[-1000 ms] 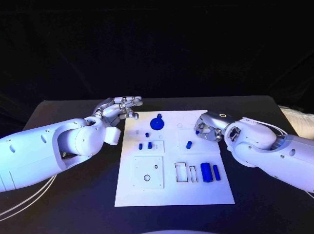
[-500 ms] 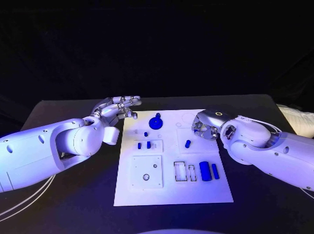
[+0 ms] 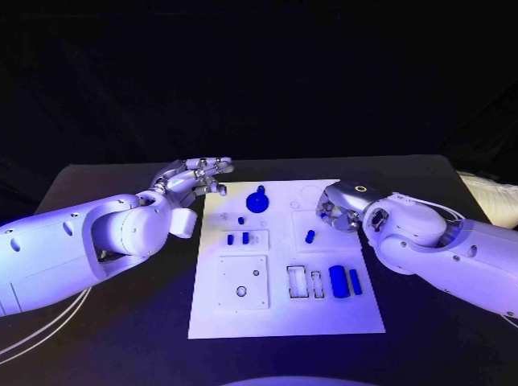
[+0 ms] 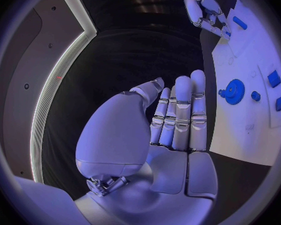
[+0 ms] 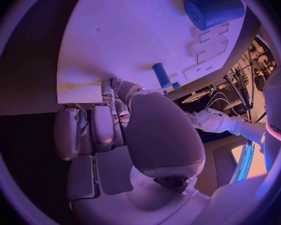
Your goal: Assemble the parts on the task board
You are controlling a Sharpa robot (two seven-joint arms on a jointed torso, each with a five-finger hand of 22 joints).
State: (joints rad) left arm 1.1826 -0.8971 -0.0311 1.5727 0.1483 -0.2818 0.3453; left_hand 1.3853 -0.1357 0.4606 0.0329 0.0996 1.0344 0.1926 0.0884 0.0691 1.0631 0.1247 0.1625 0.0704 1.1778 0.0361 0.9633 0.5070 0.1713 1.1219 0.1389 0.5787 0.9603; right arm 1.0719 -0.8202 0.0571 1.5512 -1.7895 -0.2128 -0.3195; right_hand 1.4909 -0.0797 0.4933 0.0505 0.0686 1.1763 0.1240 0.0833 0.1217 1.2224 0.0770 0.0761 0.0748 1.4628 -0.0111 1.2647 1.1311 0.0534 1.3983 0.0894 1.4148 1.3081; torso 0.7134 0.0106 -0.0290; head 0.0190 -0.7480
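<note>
The white task board [image 3: 285,310] lies in the middle of the black table. On it are a blue gear [image 3: 258,201] [image 4: 233,91], small blue blocks [image 3: 238,239], a short blue peg [image 3: 310,236] [image 5: 160,75] and a blue cylinder [image 3: 339,282] [image 5: 212,9]. My left hand [image 3: 196,177] [image 4: 178,120] hovers off the board's far left corner, fingers straight and holding nothing. My right hand [image 3: 338,206] [image 5: 109,120] sits over the board's far right part. Its fingers are curled in close to the short peg, with a small blue piece held at their tips.
Rectangular recesses [image 3: 243,281] and narrow slots [image 3: 298,282] are cut into the near half of the board. Black table [image 3: 108,338] surrounds the board on all sides. A white bundle [image 3: 497,199] lies at the table's far right edge.
My right hand has stayed in place over the board's far right part. The left hand has stayed where it was.
</note>
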